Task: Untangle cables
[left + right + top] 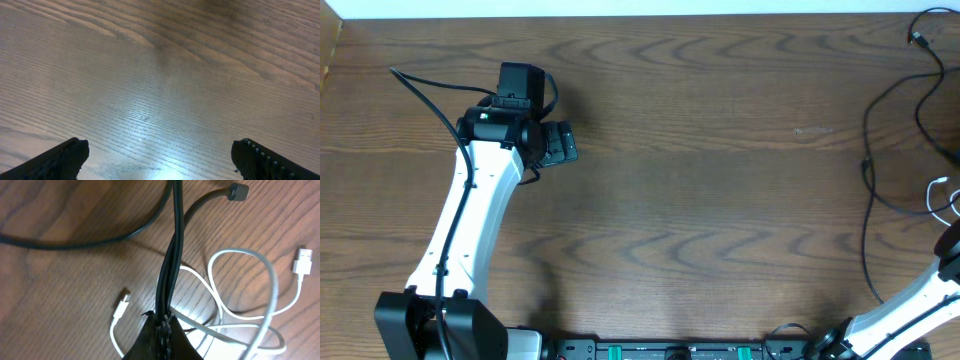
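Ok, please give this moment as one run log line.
left claw: open, over table | right claw: shut on black cables | white cable: lying on table

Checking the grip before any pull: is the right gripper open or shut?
Shut: the right gripper pinches two black cables between its closed tips, no gap showing.

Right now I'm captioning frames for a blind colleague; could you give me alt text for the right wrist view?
The right gripper, shut, pinches a bundle of black cables that runs straight up the frame over a wooden table. Beside it a white cable lies in loose loops, with a small plug at each visible end.
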Controlling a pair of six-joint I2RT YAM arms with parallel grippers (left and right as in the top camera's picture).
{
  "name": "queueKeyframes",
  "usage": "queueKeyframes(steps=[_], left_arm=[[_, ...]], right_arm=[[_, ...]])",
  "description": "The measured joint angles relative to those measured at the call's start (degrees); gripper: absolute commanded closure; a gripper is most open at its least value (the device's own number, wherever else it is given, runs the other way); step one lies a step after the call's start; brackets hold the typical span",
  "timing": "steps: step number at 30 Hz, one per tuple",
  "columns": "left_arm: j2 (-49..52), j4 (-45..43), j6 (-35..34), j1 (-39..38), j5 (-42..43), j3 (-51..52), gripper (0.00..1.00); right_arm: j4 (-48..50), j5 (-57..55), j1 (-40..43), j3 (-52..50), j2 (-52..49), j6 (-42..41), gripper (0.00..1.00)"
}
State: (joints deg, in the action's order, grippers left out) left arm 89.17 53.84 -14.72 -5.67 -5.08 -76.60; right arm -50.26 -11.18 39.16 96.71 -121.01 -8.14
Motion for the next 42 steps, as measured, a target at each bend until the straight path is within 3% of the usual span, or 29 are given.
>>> queueKeyframes(steps=[1,3,4,6,8,10,24,31,34,38,42], left_arm=[[0.0,0.0,0.0,0.0,0.0,0.0,0.03],[0.0,0.0,0.0,0.0,0.0,0.0,0.03],[0.0,0.0,0.0,0.0,0.0,0.0,0.03],[0.0,0.0,0.0,0.0,0.0,0.0,0.03],[0.0,0.0,0.0,0.0,0.0,0.0,0.03],[0.0,0.0,0.0,0.0,0.0,0.0,0.03],[0.0,0.0,0.0,0.0,0.0,0.0,0.03],[0.0,0.02,0.0,0.0,0.0,0.0,0.03],[0.0,0.02,0.0,0.0,0.0,0.0,0.03],[0.0,0.0,0.0,0.0,0.0,0.0,0.03],[0.0,-0.02,0.0,0.0,0.0,0.0,0.03]], right_arm=[[0.26,0.44,0.28,0.0,0.0,-0.22,0.89],[0.61,1.42,0.35,0.0,0.0,-0.68,0.56],[0.92,2.1,0.33,0.0,0.0,-0.85,0.44],[1.86,4.87,0.26,0.0,0.0,-1.29,0.3],[2.6,8.5,0.26,0.0,0.0,-1.42,0.28],[3.34,12.41,0.2,0.0,0.0,-0.28,0.2],[2.62,22.38,-10.84,0.11,10.25,11.82,0.1],[-9.55,23.17,-21.05,0.74,12.57,13.64,0.1],[-15.82,22.86,-25.35,0.72,12.52,13.99,0.01],[-22.03,19.85,-28.96,0.61,12.52,14.1,0.01],[-21.97,15.32,-29.31,-2.95,12.52,12.26,0.02]])
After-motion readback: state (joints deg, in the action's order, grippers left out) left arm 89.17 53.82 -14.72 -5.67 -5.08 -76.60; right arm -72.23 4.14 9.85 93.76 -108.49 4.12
